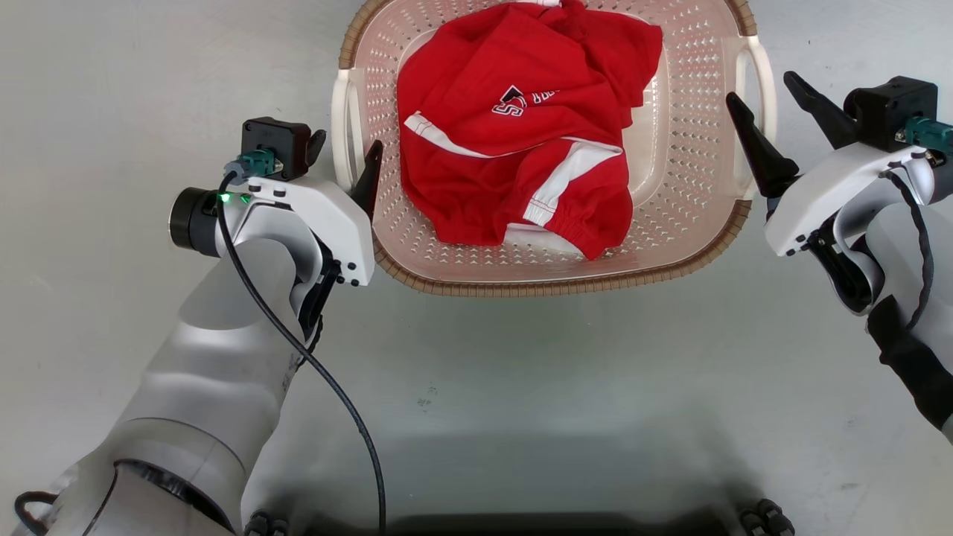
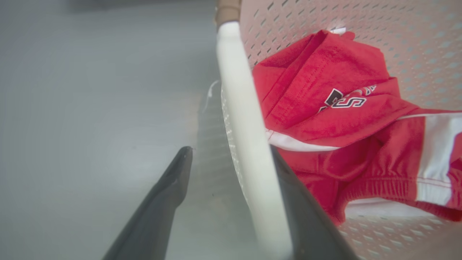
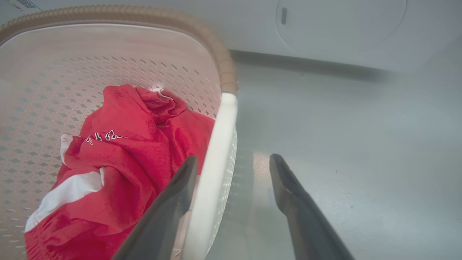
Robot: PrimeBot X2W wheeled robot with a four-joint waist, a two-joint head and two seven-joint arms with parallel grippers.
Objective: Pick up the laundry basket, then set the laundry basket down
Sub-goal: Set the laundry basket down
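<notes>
A pale grey floor [image 1: 521,372] is seen spread beneath and around both tools. A white washing machine [image 3: 325,29] is seen well ahead of the right tool [image 1: 761,88], beyond its fingertips, with a round door outline faintly shown. The laundry basket [image 1: 692,112] is set on the floor between the two tools, its brown woven-look rim uppermost and its perforated wall pale pink-beige. A crumpled red garment [image 1: 514,141] with white stripes and lettering is held inside the basket, to the inner side of each tool.

The white left handle [image 1: 341,126] is straddled by the left tool [image 1: 348,145]. The jaws are spread apart and are not clamped. The inner finger [image 2: 306,216] is placed over the basket's inside and the outer finger [image 2: 158,209] over the floor, with a clear gap left between the handle and that outer finger. Whether the handle is touched by the inner finger cannot be told.

The white right handle [image 1: 768,82] is straddled likewise by the right tool, whose jaws are also spread apart. Its inner finger [image 3: 166,213] is seen just beside the handle on the garment's side, and its outer finger [image 3: 303,216] is held apart from the handle, over the floor. A black cable [image 1: 327,380] is seen trailing behind the left tool along its pale forearm.
</notes>
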